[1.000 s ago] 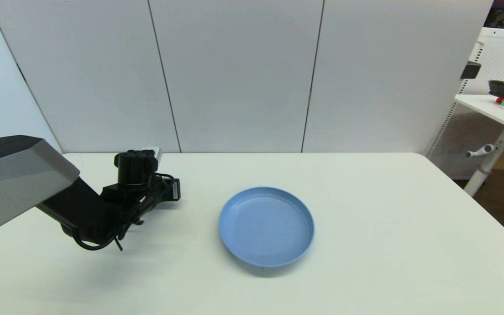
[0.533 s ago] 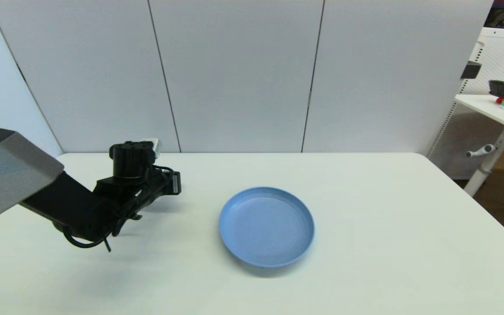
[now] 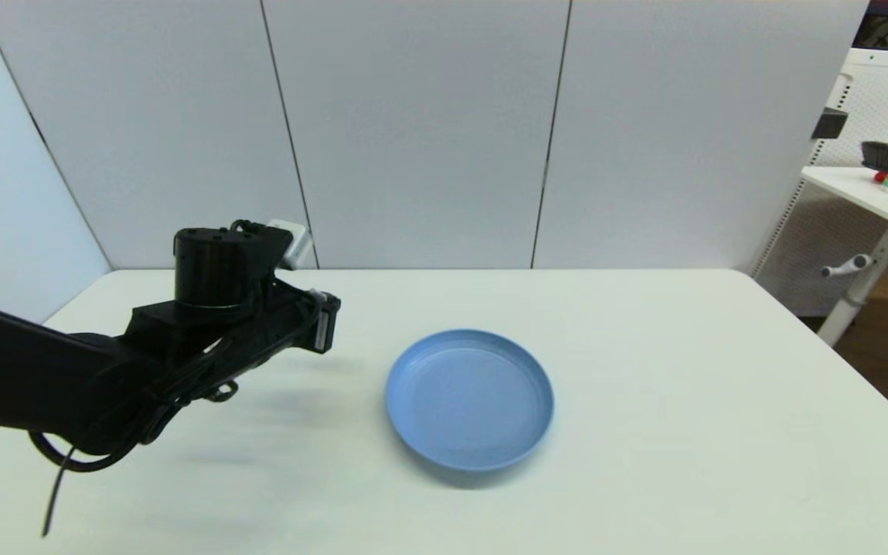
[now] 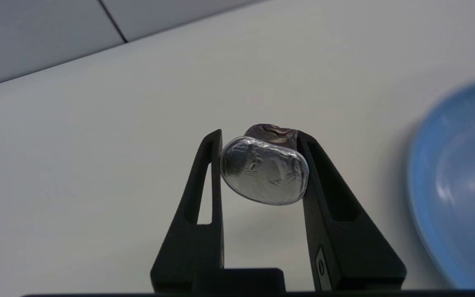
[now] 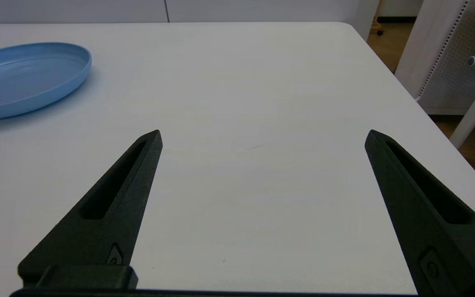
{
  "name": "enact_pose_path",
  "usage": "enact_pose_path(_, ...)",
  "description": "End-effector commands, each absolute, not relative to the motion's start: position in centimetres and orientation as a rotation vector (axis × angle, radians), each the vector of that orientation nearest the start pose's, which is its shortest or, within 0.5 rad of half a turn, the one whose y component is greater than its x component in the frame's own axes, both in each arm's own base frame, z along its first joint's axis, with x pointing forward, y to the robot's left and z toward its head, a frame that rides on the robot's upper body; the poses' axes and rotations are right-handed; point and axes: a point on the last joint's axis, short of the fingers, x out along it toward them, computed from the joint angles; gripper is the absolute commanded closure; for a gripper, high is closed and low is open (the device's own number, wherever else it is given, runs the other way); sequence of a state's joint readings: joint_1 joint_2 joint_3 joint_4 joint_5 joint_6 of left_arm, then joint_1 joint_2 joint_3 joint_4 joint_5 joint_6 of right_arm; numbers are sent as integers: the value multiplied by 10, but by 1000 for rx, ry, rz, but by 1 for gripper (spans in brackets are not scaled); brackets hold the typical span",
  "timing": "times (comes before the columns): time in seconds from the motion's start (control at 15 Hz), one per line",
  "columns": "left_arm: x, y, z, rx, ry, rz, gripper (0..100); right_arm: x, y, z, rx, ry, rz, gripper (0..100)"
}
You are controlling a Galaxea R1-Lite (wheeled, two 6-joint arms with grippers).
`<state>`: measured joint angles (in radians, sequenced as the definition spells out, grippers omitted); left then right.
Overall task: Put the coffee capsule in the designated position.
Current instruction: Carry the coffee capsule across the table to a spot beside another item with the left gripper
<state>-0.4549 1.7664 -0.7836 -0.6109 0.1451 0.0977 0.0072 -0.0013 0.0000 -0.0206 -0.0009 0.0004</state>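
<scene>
Left gripper (image 4: 262, 165) clenched on tiny silver-foil-faced, dark-bodied coffee capsule (image 4: 264, 170) above white table (image 3: 683, 385), round blue plate (image 3: 469, 398) near, right gripper (image 5: 262, 138) spread wide, parked

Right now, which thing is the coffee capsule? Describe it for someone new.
Start at the white table, left of the blue plate. The left gripper holds the coffee capsule above the tabletop. It is the only shiny thing: crinkled silver foil face, dark body.

A blue plate (image 3: 469, 398) sits on the white table (image 3: 683, 432), mid-surface.
</scene>
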Motion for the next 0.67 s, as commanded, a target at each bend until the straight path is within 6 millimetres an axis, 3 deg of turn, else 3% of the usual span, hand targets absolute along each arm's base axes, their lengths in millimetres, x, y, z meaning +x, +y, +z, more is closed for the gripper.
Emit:
enact_pose_path(0.07,223,-156,170,288,300,-497,100,-22,0,76,3,-15,6,0)
enact_pose_path(0.2,206,-170,165,304,301,-580,100,-22,0,76,0,-14,6,0)
enact_pose_path(0.4,186,-196,156,299,312,-863,100,-22,0,76,0,-15,6,0)
enact_pose_path(0.67,174,-221,141,274,270,-1039,100,-22,0,76,0,-14,8,0)
